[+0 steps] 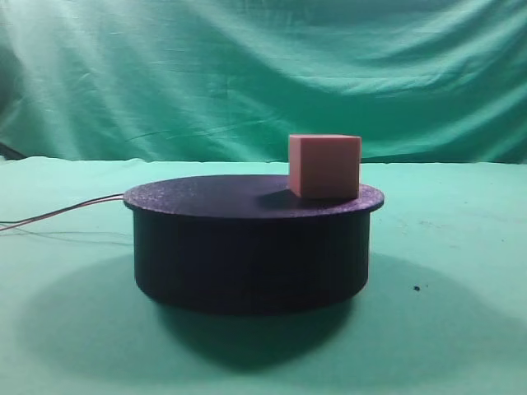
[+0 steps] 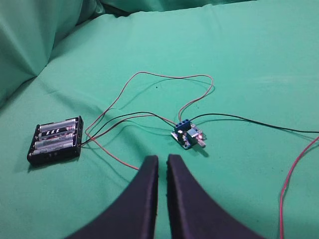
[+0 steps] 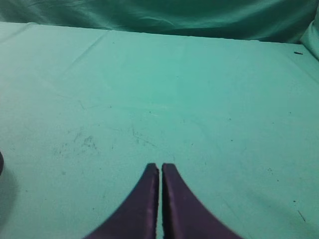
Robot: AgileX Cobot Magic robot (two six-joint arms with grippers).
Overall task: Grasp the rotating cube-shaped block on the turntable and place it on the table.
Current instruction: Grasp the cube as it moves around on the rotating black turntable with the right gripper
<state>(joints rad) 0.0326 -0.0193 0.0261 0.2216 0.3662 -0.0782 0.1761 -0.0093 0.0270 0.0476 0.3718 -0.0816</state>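
The salmon-pink cube-shaped block [image 1: 324,166] stands on the right part of the black turntable [image 1: 247,247], which sits on the green-cloth table [image 1: 461,313]. Neither gripper shows in the exterior high view. My left gripper [image 2: 162,160] is shut and empty above the green cloth, short of a small circuit board. My right gripper [image 3: 160,168] is shut and empty above bare green cloth. A sliver of the turntable's dark edge [image 3: 1,164] shows at the far left of the right wrist view.
A black battery holder [image 2: 56,140] lies left of my left gripper. A small blue circuit board [image 2: 187,134] lies just ahead of it. Red and black wires [image 2: 164,79] loop between them, and red wires [image 1: 66,212] trail left from the turntable. A green backdrop [image 1: 263,74] hangs behind.
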